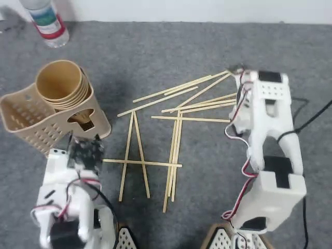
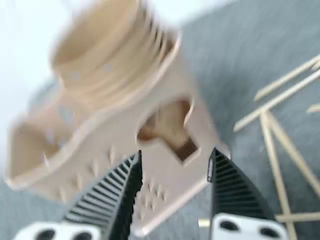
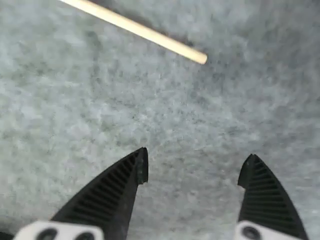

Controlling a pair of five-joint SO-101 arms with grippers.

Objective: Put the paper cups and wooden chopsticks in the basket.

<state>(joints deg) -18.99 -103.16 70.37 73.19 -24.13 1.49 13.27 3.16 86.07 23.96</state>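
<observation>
Cups (image 1: 58, 80): nested in basket (image 1: 26, 122).
Chopsticks (image 1: 176, 140): strewn beside basket.
Left pincer (image 2: 176, 151): released, facing basket.
Right pincer (image 3: 197, 153): released, seemingly ready for chopsticks.

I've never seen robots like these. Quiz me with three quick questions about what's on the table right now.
1. True or false: the paper cups sit stacked inside the basket.
2. Where do the chopsticks lie? A) in the basket B) scattered on the grey mat C) held in a hand
3. Fill in: the left hand and the right hand are both ____ and hold nothing.
Key: 1 true; 2 B; 3 open.
</observation>
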